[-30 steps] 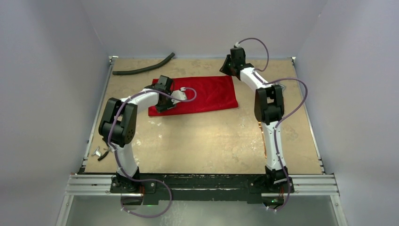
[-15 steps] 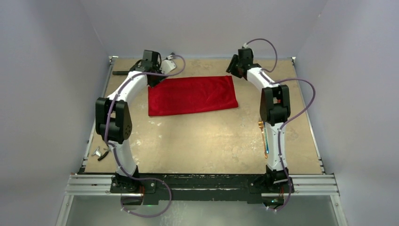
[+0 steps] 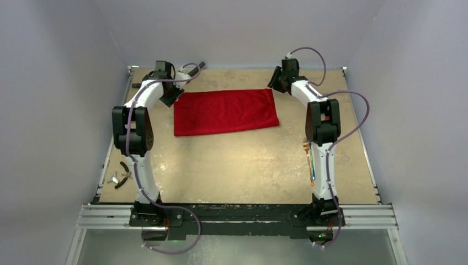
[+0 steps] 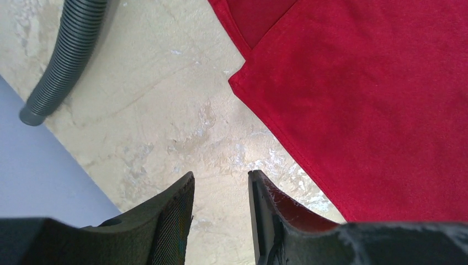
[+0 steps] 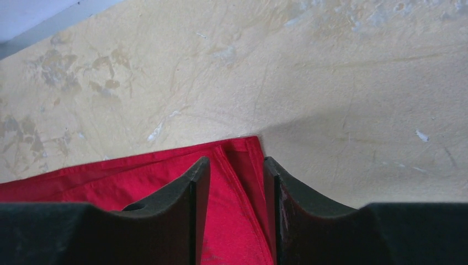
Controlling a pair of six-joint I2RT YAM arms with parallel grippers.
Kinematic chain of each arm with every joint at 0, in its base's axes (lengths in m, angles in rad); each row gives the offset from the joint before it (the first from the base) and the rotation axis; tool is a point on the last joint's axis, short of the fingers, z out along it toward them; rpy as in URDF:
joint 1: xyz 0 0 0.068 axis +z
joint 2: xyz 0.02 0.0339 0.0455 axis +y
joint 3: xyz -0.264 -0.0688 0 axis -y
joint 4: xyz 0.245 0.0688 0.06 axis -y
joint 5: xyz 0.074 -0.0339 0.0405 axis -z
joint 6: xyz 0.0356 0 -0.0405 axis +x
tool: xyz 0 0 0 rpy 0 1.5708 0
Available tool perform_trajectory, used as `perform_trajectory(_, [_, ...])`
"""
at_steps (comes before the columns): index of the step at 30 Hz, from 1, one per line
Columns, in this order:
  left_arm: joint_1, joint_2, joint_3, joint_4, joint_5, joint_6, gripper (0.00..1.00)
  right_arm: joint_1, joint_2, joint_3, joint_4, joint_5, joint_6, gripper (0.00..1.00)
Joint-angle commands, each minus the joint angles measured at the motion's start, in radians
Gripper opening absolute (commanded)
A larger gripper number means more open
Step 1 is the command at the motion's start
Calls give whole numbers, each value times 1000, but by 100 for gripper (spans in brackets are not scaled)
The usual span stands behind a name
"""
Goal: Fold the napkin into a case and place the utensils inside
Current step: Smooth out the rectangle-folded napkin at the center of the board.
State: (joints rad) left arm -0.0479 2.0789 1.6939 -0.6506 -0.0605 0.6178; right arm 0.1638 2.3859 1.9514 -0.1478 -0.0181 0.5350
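From above, the napkin [image 3: 225, 111], folded into a red rectangle, is seen flat at the far middle of the bench [image 3: 237, 165], the utensils [image 3: 310, 160] well apart beside the right arm [image 3: 323, 127]. From the left wrist, the left pincer [image 4: 219, 179] is shown released over bare bench beside a napkin corner. From the right wrist, the right pincer [image 5: 236, 163] is shown released above another corner.

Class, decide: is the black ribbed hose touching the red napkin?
Apart. The left wrist view shows bare table between the hose and the napkin.
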Motion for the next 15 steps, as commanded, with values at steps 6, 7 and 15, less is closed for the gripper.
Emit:
perform_trajectory(6, [16, 76, 124, -49, 96, -101, 40, 15, 12, 19, 35, -13, -33, 43])
perform_trajectory(7, [15, 84, 131, -53, 103, -105, 40, 18, 16, 20, 36, -14, -34, 43])
perform_trajectory(15, [14, 141, 158, -62, 104, -134, 41, 37, 49, 33, 31, -14, -33, 40])
